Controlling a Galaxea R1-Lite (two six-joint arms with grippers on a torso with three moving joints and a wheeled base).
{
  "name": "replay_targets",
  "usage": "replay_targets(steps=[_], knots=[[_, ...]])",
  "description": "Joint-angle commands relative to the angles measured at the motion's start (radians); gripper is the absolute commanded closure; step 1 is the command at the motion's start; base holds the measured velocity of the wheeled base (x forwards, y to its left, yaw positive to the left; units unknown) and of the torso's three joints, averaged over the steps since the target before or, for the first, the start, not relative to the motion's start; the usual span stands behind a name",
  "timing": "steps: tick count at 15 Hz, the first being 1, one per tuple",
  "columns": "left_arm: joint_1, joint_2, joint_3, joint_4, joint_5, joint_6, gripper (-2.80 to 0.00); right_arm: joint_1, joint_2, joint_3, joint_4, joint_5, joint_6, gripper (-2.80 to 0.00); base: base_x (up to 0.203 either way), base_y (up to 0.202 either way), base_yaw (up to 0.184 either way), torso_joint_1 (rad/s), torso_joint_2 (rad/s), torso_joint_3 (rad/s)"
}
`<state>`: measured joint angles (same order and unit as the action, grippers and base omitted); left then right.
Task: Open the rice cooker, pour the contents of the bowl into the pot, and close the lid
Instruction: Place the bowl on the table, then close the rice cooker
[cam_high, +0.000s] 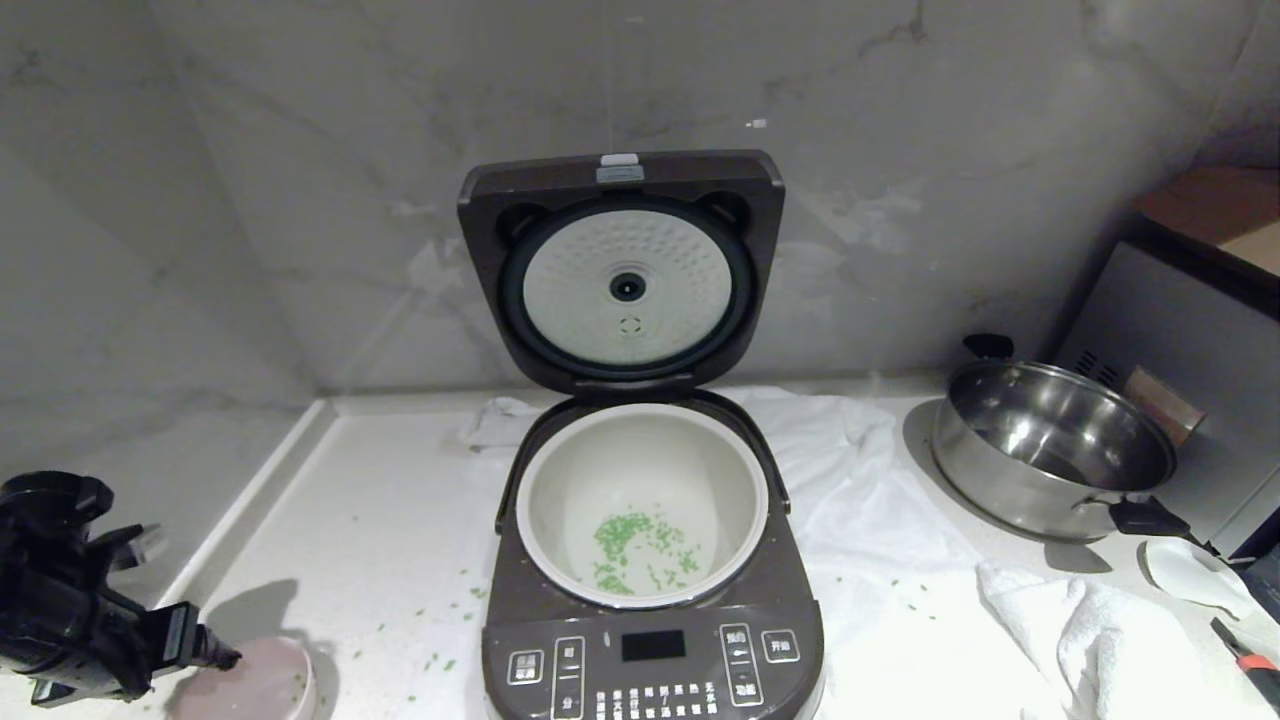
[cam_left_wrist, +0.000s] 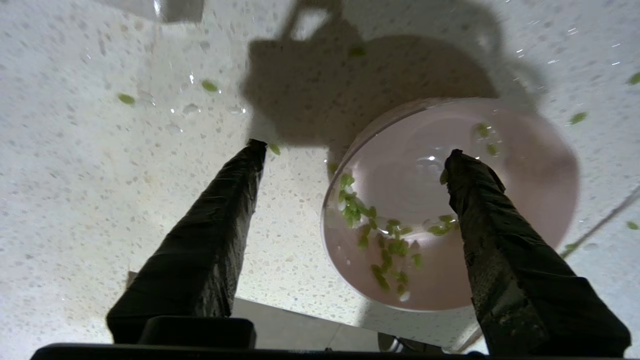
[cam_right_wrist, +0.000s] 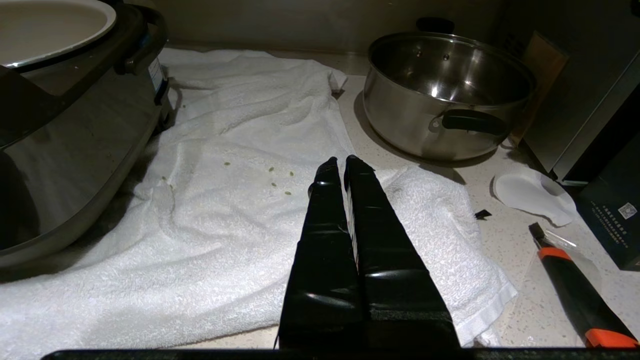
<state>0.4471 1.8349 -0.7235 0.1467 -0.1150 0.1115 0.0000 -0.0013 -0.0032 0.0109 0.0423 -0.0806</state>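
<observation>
The rice cooker (cam_high: 650, 655) stands at the counter's middle with its lid (cam_high: 625, 285) swung up against the wall. Green contents (cam_high: 640, 545) lie on the floor of the white pot (cam_high: 640, 440). The pink bowl (cam_high: 250, 685) sits upright on the counter at the front left. A few green bits (cam_left_wrist: 390, 240) cling inside the bowl (cam_left_wrist: 525, 165). My left gripper (cam_left_wrist: 356, 150) is open over the bowl's rim, with one fingertip (cam_left_wrist: 457, 162) above the bowl's inside and the other above the bare counter. In the head view the left gripper (cam_high: 205, 655) shows at the bowl's left edge. My right gripper (cam_right_wrist: 339, 162) hangs shut and empty above the towel.
A steel pan (cam_high: 1050, 450) with black handles stands right of the cooker, before a grey appliance (cam_high: 1180, 330). A white towel (cam_high: 880, 500) lies under and right of the cooker. Loose green bits (cam_high: 440, 662) dot the counter. An orange-and-black knife (cam_right_wrist: 575, 285) lies front right. The counter's front edge (cam_left_wrist: 280, 320) runs close by the bowl.
</observation>
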Motion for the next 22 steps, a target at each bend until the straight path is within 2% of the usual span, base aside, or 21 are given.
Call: replay_targets(steps=[1, 3, 5, 8, 9, 14, 19, 22], knots=[[-0.025, -0.083, -0.017, 0.008, -0.002, -0.001, -2.8, 0.0, 0.0, 0.0, 0.0, 0.001, -0.001, 0.0, 0.0, 0.0, 0.0, 0.0, 0.0, 0.0], [-0.034, -0.104, -0.052, 0.014, -0.002, -0.016, -2.8, 0.0, 0.0, 0.0, 0.0, 0.001, -0.001, 0.0, 0.0, 0.0, 0.0, 0.0, 0.0, 0.0], [-0.068, -0.116, -0.119, 0.065, -0.004, -0.06, -2.8, 0.0, 0.001, 0.0, 0.0, 0.001, -0.001, 0.0, 0.0, 0.0, 0.0, 0.0, 0.0, 0.0], [-0.186, -0.138, -0.227, 0.133, -0.007, -0.166, -2.8, 0.0, 0.001, 0.0, 0.0, 0.001, -0.001, 0.0, 0.0, 0.0, 0.0, 0.0, 0.0, 0.0], [-0.227, -0.14, -0.252, 0.137, -0.008, -0.2, 0.0, 0.0, 0.0, 0.0, 0.0, 0.001, -0.001, 0.0, 0.0, 0.0, 0.0, 0.0, 0.0, 0.0], [-0.407, -0.179, -0.424, 0.137, -0.007, -0.391, 0.0, 0.0, 0.0, 0.0, 0.0, 0.001, -0.001, 0.0, 0.0, 0.0, 0.0, 0.0, 0.0, 0.0], [-0.563, -0.235, -0.662, 0.136, 0.003, -0.512, 0.0, 0.0, 0.001, 0.0, 0.0, 0.001, 0.002, 0.0, 0.0, 0.0, 0.0, 0.0, 0.0, 0.0], [-0.61, -0.261, -0.79, 0.097, 0.014, -0.583, 0.0, 0.0, 0.0, 0.0, 0.0, 0.0, 0.004, 0.0, 0.0, 0.0, 0.0, 0.0, 0.0, 0.0]])
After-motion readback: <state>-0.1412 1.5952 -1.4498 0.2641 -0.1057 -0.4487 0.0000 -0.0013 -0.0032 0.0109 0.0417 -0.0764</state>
